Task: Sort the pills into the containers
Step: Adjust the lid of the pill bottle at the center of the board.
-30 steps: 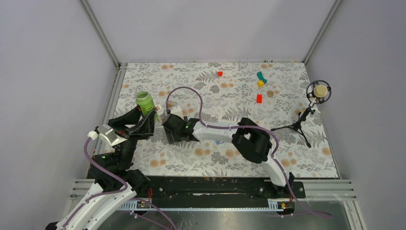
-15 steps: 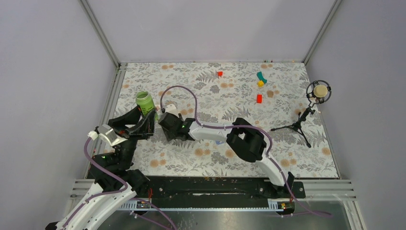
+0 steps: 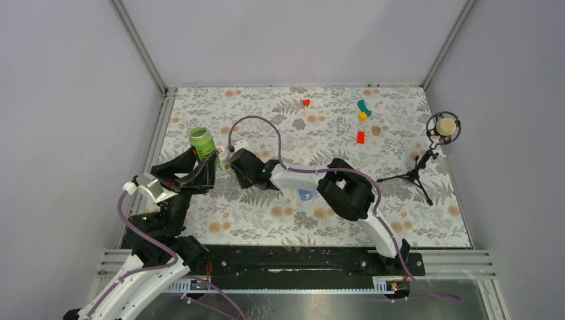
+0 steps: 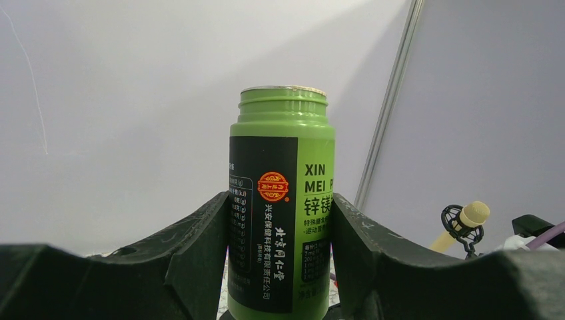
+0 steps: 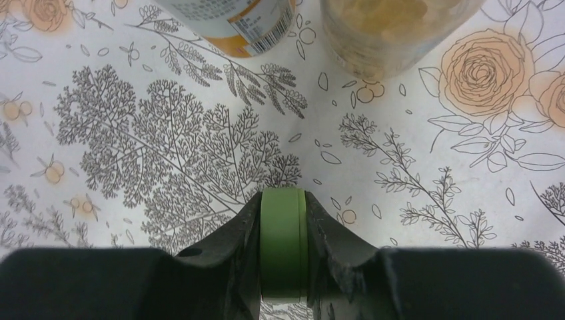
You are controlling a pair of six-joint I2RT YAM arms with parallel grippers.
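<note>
Bottles: 3, L claw [image 4: 280, 200] clamps green bottle [image 4: 280, 160], 2 more [image 5: 230, 17] [image 5: 393, 33] nearby.
R claw [image 5: 283, 203]: pinching green cap [image 5: 283, 250].
Pill box [image 3: 306, 195]: 1, beside R arm [image 3: 293, 179].
Red blocks [image 3: 306, 103] [image 3: 360, 137]: 2.
Worktop [image 3: 420, 210]: floral; walls [image 3: 286, 40] grey.

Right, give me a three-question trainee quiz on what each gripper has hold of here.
1. True or false: the left gripper is closed on the green bottle.
2. The right gripper holds: A) a green cap; B) a red block; C) the microphone.
3. Fill in: the green bottle stands ____, with its cap off.
Key: 1 true; 2 A; 3 upright.
</note>
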